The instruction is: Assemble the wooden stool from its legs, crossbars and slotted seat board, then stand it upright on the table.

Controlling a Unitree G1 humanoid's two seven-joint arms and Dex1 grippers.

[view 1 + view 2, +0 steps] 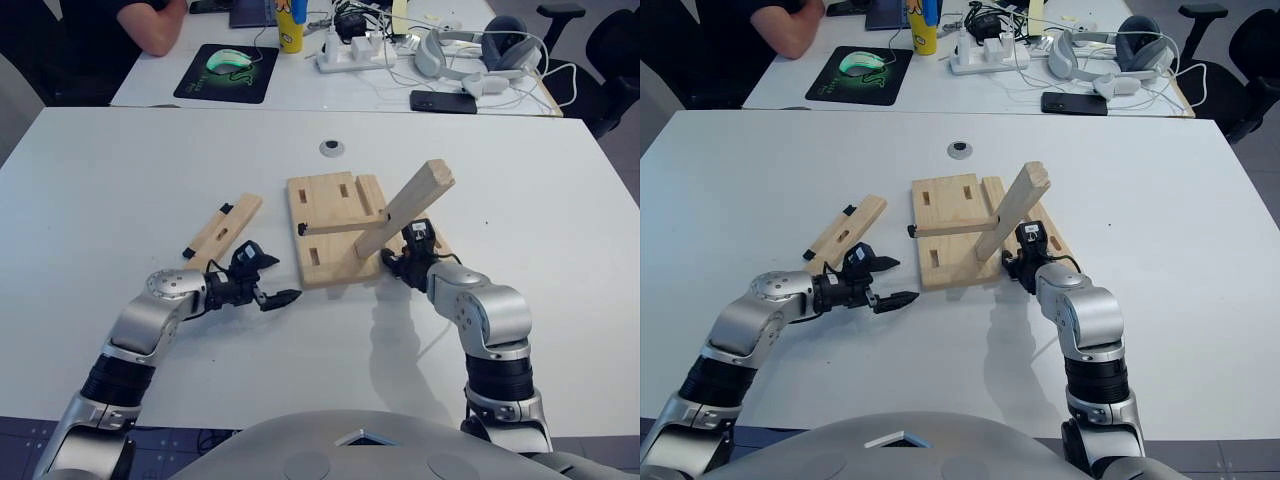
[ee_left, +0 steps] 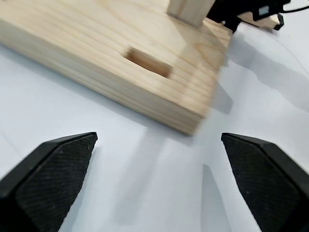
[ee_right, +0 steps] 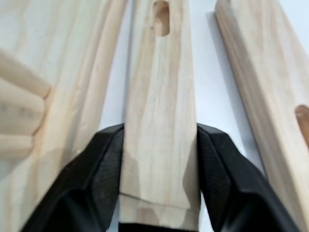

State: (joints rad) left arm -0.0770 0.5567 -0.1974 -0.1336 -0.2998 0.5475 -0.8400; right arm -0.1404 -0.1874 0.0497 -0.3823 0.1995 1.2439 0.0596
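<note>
Leg (image 1: 405,208) is gripped tight by the right gripper (image 1: 408,250) and lying flat beside the seat board (image 1: 325,225) on the table (image 1: 150,180). The left gripper (image 1: 278,279) is spread open, low beside the board.

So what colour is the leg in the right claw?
The leg is pale unpainted wood; right wrist view shows it best.
</note>
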